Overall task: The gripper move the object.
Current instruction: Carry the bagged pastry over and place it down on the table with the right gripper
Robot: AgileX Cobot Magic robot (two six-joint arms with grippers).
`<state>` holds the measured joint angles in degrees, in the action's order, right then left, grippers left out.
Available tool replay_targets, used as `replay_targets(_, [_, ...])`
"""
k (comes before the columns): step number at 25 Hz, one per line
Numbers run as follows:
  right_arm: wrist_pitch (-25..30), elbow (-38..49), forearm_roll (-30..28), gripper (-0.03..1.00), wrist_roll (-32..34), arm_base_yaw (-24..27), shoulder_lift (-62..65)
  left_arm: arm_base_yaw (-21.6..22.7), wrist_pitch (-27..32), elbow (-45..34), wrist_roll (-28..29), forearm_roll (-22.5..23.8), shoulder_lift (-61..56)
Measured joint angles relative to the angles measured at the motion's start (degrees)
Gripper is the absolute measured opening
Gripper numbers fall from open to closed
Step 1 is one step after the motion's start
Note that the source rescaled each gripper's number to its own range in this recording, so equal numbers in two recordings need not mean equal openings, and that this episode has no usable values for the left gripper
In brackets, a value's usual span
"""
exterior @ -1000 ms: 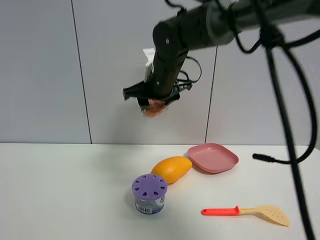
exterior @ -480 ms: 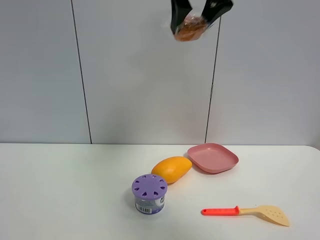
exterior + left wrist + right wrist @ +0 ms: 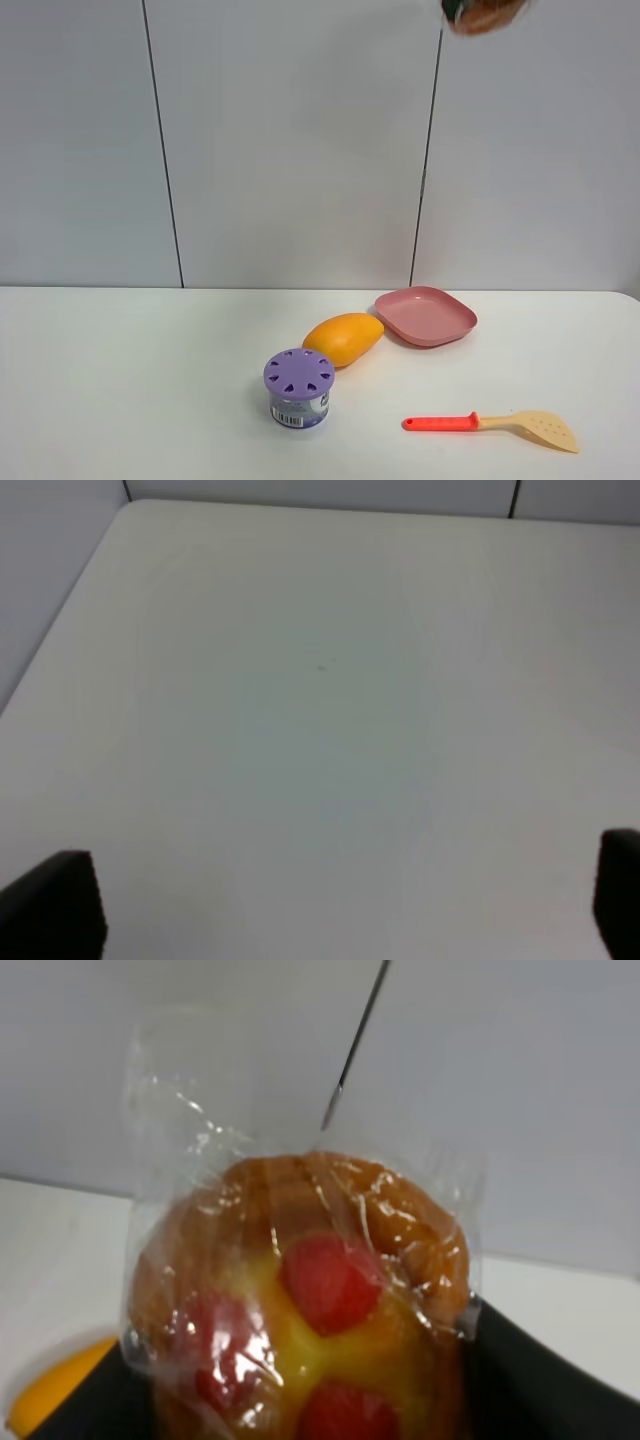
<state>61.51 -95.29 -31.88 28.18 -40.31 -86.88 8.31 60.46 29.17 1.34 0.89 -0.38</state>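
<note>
The brown muffin with red spots (image 3: 310,1300), wrapped in clear plastic, fills the right wrist view, clamped between the black fingers (image 3: 520,1370) of my right gripper. In the high view the muffin (image 3: 485,15) shows at the very top edge, high above the table, right of centre; the arm is mostly out of frame. My left gripper (image 3: 330,900) shows only two black fingertips (image 3: 55,905) far apart over bare white table; it is open and empty. It does not show in the high view.
On the white table (image 3: 130,380) lie an orange-yellow mango (image 3: 344,338), a purple-lidded can (image 3: 299,387), a pink plate (image 3: 425,315) and a spatula with a red handle (image 3: 490,424). A grey panelled wall stands behind.
The right gripper has carried the muffin up and to the right, from mid-height in front of the wall to the top edge of the high view. The table objects have not moved.
</note>
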Motion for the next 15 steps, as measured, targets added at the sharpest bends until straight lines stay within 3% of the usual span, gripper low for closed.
replay_targets(6, [-6.1,18.4,-0.7,0.00,12.2,0.5,-0.6,0.0,0.0,0.0,0.0,0.0,0.0])
replay_targets(10, [-8.4,23.1,-0.6,0.00,20.0,5.9,-3.3,0.0,0.0,0.0,0.0,0.0,0.0])
replay_targets(15, [-8.9,25.3,3.5,0.00,18.8,14.3,-7.2,0.0,0.0,0.0,0.0,0.0,0.0])
